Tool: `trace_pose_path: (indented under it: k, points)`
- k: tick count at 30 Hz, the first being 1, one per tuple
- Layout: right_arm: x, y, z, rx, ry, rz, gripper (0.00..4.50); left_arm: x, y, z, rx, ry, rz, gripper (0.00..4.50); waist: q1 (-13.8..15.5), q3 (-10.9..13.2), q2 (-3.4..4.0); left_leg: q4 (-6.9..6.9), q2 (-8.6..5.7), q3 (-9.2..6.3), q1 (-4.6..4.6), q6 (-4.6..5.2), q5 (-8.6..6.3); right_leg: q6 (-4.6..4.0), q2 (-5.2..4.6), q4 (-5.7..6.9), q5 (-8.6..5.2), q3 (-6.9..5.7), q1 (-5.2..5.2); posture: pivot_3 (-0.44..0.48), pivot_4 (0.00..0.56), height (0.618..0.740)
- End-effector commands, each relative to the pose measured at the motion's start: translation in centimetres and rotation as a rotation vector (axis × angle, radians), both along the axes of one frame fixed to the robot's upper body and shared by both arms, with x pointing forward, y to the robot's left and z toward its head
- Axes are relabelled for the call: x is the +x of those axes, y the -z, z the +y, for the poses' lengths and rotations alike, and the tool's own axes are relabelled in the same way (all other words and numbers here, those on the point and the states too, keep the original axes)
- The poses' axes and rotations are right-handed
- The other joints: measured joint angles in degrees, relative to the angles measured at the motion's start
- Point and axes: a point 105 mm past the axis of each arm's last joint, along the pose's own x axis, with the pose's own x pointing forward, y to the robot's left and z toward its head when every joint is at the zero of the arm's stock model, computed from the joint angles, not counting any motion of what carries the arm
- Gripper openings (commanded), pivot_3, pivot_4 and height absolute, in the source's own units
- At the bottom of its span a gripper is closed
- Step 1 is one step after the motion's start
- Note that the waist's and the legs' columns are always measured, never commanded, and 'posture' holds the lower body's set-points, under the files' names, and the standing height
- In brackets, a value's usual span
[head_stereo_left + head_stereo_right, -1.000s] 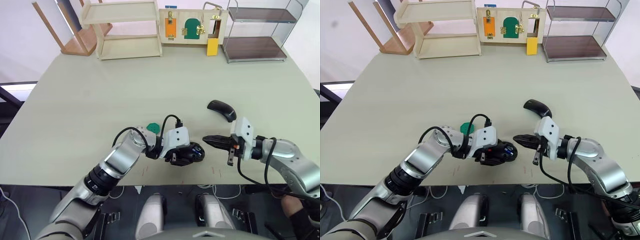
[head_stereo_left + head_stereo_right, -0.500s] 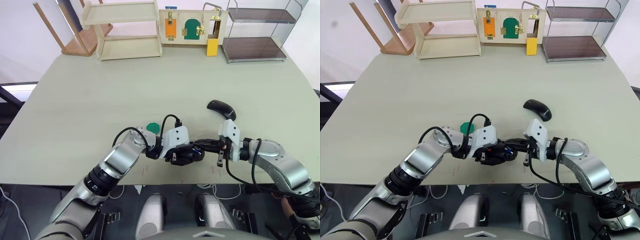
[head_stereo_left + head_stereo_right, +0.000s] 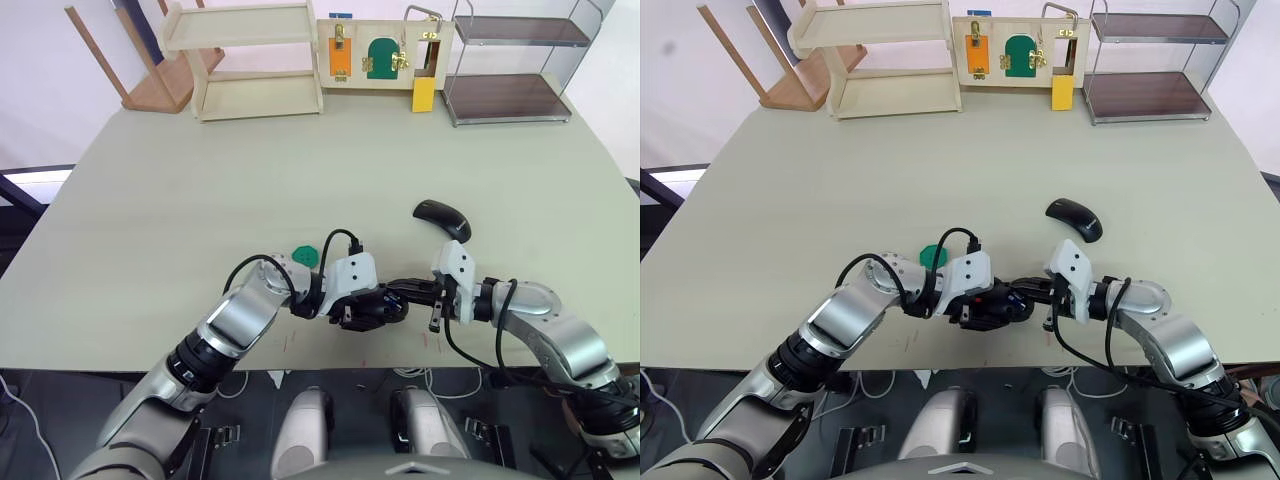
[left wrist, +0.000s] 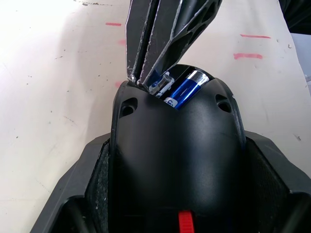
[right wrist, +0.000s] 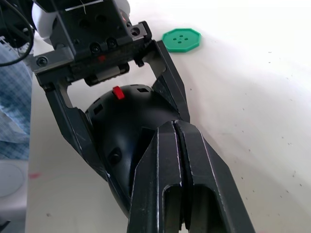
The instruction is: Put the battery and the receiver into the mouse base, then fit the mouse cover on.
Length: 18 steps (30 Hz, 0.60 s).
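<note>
Now right gripper (image 3: 393, 291) has reached mouse base (image 3: 375, 308).

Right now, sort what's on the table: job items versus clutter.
Job: mouse base, held by the left gripper; battery in it; right gripper at it; mouse cover.
Clutter: green disc, wooden shelf, latch board, metal rack.

Black oval mouse base (image 4: 177, 160) holds small blue battery (image 4: 183, 91) in its open compartment; glossy black curved mouse cover (image 3: 443, 219) lies apart on desk.
</note>
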Motion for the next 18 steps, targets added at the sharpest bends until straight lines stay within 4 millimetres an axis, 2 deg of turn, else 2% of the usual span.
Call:
trace_pose_path:
  k: [1,18]
  points:
    - [-0.2,-0.2,0.1,0.01,-0.009,-0.008,0.02,-0.9,2.4,1.0,0.06,-0.02,0.105,2.93,0.0,0.0,0.0,0.0,0.0,0.0,0.0,0.0,0.0,0.0,0.0,0.0,0.0,0.0,0.0,0.0,0.15,0.74]
    - [-0.7,0.9,-0.1,0.005,-0.004,0.054,0.02,-1.0,2.6,1.3,0.063,-0.03,0.11,2.93,-0.2,-0.1,-0.01,0.0,0.01,0.04,0.1,0.0,0.0,0.0,0.03,0.06,0.0,0.09,0.01,0.0,0.15,0.74]
